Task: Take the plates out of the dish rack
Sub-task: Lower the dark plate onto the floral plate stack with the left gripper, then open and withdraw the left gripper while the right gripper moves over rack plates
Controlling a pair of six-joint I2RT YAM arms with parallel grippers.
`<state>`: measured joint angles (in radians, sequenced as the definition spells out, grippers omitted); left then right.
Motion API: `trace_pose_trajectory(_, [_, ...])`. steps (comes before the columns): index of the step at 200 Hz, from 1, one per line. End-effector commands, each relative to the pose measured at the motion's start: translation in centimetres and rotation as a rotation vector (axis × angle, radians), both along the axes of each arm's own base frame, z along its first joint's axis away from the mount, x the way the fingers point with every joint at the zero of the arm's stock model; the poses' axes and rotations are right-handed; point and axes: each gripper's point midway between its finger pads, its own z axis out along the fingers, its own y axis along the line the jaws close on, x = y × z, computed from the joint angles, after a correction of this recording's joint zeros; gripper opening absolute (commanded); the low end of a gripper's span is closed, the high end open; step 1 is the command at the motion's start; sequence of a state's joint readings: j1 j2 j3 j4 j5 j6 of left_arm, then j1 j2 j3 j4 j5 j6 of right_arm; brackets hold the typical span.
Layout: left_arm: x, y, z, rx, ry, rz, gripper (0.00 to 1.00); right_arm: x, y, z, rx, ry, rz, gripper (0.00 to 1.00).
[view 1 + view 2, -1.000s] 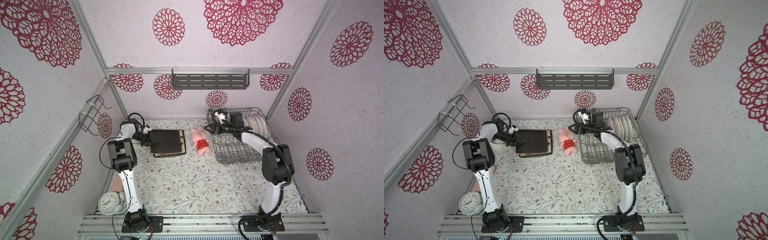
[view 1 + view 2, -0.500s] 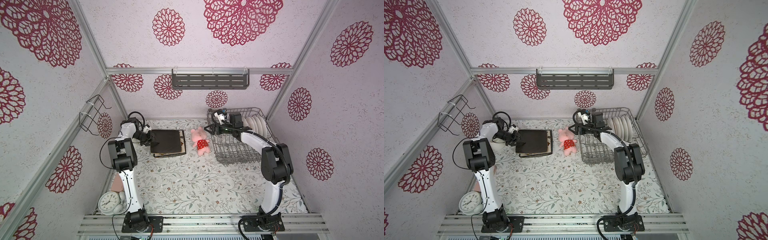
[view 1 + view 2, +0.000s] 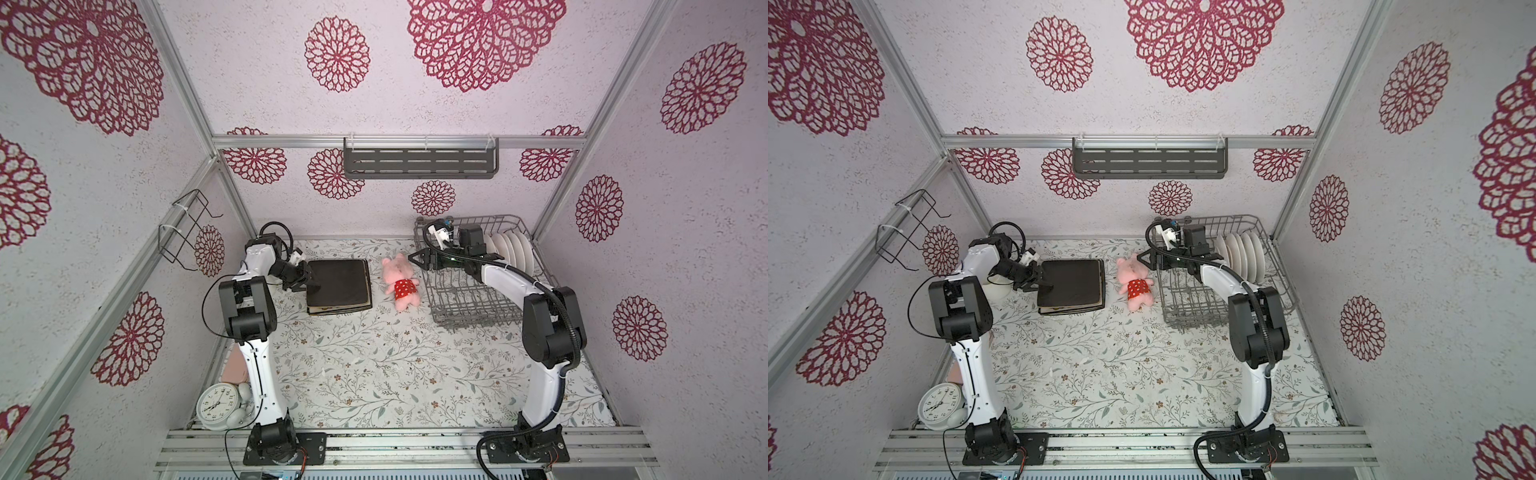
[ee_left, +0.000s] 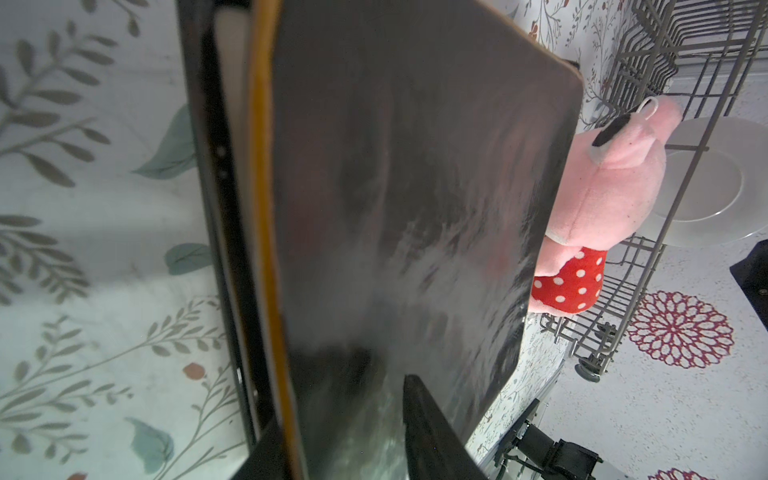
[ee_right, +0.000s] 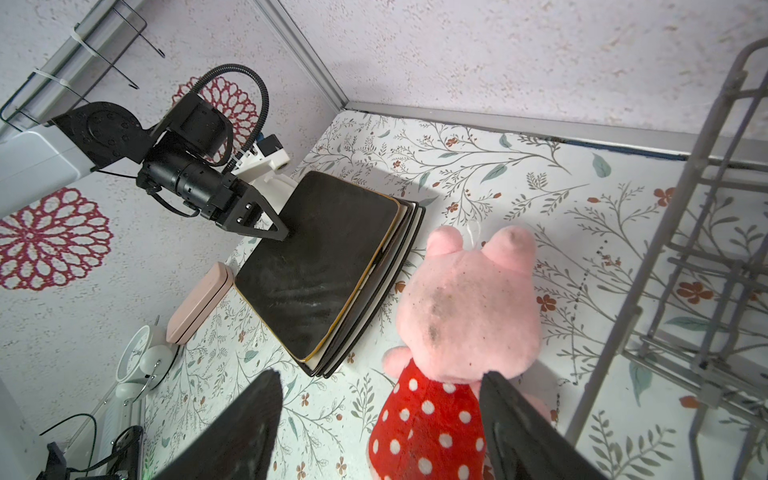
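**Dark plate down on the stack; round plates still racked**

Little moves in the last second. The dark plate (image 3: 338, 279) lies flat on top of the stack (image 3: 338, 310) on the counter (image 3: 374, 365) the whole time. Your left end effector (image 3: 312, 286) stays at the plate edge facing it. I read that as a finished placement with only the release left. One finger (image 4: 432, 436) lies over the plate's face and the other seems to sit under its rim. I cannot tell whether they still pinch the plate or have just let go.

Your right end effector (image 3: 416, 259) has not shifted either. Its fingers are spread wide with nothing between them. It hangs just past the side wall of the rack (image 3: 473, 323), with the pig (image 3: 401, 282) right below and ahead of it. The round plates (image 3: 509, 249) stand upright in the rack, close behind its wrist. As far as these views show, they are what is left to unload.

The left arm rises from its base, folds sharply at the elbow and bends at the wrist, so its end effector angles mostly downward into the stack. The right arm stretches far out with the elbow high and the forearm across the rack, its end effector pointing away from the round plates. You will likely need to back it off and turn it round before it can take the nearest one.
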<state>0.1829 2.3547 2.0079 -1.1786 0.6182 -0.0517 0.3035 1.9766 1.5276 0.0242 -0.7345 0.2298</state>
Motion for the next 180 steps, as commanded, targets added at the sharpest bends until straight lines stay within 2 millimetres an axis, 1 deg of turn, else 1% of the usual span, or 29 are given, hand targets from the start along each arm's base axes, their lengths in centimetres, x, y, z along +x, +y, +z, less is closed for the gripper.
trace_pose_trajectory(1, [0.3,0.6,1.3,0.061,-0.047,-0.021,0.4,0.4,0.1,1.9,0.012,-0.049,0.009,0.78])
trace_pose_trajectory(47, [0.3,0.6,1.5,0.072,-0.049,-0.023,0.4,0.3,0.0,2.0,0.008,-0.048,0.005,0.78])
trace_pose_trajectory(89, [0.2,1.0,1.7,0.118,-0.05,-0.024,0.4,0.0,-0.1,1.9,0.005,-0.048,0.002,0.78])
trace_pose_trajectory(110, [0.1,1.0,2.1,0.137,-0.058,-0.029,0.4,-0.1,-0.1,1.7,0.003,-0.044,0.002,0.78])
trace_pose_trajectory(153, [0.1,1.2,2.7,0.164,-0.068,-0.029,0.41,-0.3,-0.2,2.2,-0.007,-0.054,-0.001,0.78])
trace_pose_trajectory(180, [0.2,1.3,3.5,0.178,-0.089,-0.027,0.42,-0.4,-0.7,2.2,-0.055,-0.071,-0.02,0.78])
